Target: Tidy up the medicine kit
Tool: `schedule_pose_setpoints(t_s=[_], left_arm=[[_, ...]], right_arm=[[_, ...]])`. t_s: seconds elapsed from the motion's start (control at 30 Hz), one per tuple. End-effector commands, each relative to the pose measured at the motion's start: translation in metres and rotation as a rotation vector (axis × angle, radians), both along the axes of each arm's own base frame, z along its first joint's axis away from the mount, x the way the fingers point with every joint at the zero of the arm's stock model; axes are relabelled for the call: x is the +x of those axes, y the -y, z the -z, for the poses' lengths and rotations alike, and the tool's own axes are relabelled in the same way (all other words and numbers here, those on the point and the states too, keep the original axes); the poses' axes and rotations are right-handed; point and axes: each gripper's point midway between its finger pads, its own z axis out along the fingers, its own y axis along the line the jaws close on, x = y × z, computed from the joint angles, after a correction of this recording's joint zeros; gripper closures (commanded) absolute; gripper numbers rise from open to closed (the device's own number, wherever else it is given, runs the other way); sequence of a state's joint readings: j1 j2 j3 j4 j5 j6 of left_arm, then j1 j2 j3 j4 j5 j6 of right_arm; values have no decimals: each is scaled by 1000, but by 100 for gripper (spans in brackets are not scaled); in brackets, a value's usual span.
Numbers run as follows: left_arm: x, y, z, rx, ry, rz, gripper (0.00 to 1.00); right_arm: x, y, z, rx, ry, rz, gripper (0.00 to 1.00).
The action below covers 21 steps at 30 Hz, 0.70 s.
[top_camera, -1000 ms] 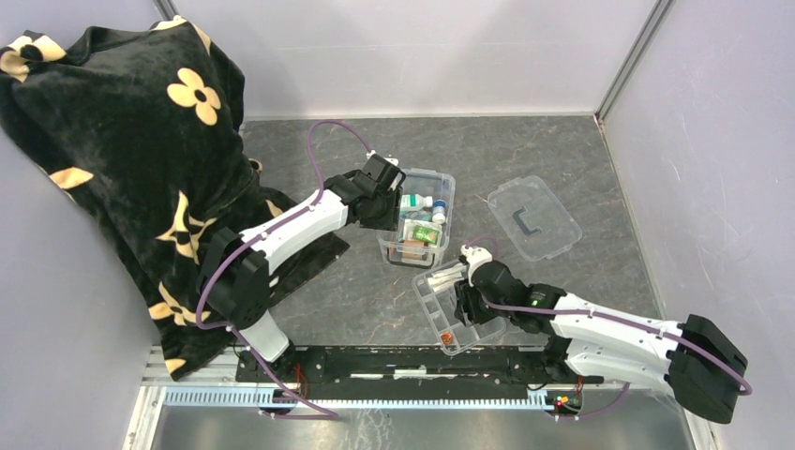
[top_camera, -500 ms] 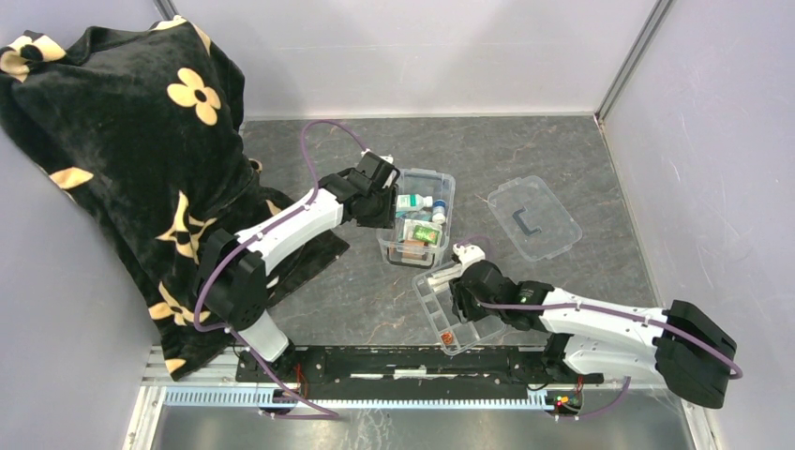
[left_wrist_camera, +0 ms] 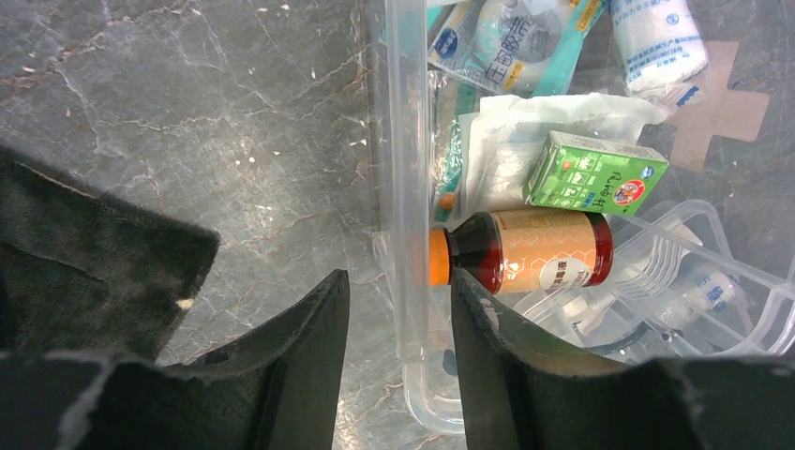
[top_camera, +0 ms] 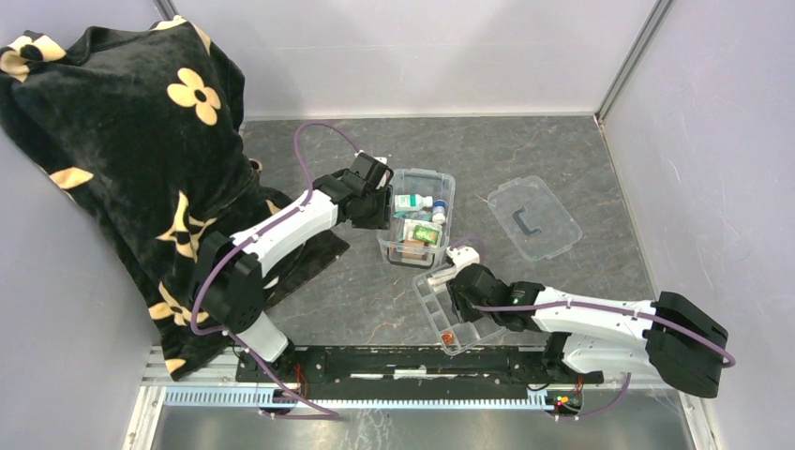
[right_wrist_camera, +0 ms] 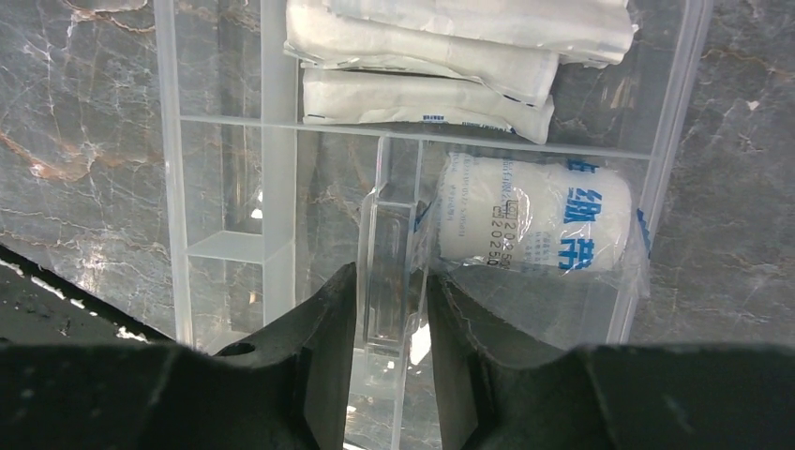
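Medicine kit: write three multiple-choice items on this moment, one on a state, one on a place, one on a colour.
1. The medicine kit is:
A. latched shut
B. open, the flat lid off
C. tipped on its side

2. The right claw is:
A. over the divided tray, one finger on either side of its centre tab
B. inside the medicine kit
C. over the flat lid

3. The brown bottle in the kit has a cap that is:
A. white
B. orange
C. blue

Key:
1 B, the contents lie uncovered and the lid sits apart, to the kit's right.
2 A, the right wrist view shows the tab between the fingers.
3 B, the left wrist view shows the orange cap against the kit's wall.
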<state>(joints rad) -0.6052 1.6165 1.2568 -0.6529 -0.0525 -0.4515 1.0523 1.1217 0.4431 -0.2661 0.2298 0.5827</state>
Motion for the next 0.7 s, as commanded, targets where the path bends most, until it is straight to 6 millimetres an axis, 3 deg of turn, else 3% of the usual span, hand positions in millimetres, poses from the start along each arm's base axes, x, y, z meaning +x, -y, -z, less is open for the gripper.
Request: schedule_pose_setpoints(t_s=[0.0, 0.23, 0.43, 0.67], left_arm=[[1, 3, -12, -35, 40, 30, 49], [0, 8, -12, -60, 34, 36, 50], [-4, 17, -14, -116, 25, 50, 50], [-5, 25, -15, -151, 21, 69, 51]], right_arm=[[17, -7, -18, 3, 79, 37, 62], [15, -3, -12, -19, 75, 39, 78], [24, 10, -35, -25, 144, 89, 89], [33, 40, -63, -118, 212, 164, 100]])
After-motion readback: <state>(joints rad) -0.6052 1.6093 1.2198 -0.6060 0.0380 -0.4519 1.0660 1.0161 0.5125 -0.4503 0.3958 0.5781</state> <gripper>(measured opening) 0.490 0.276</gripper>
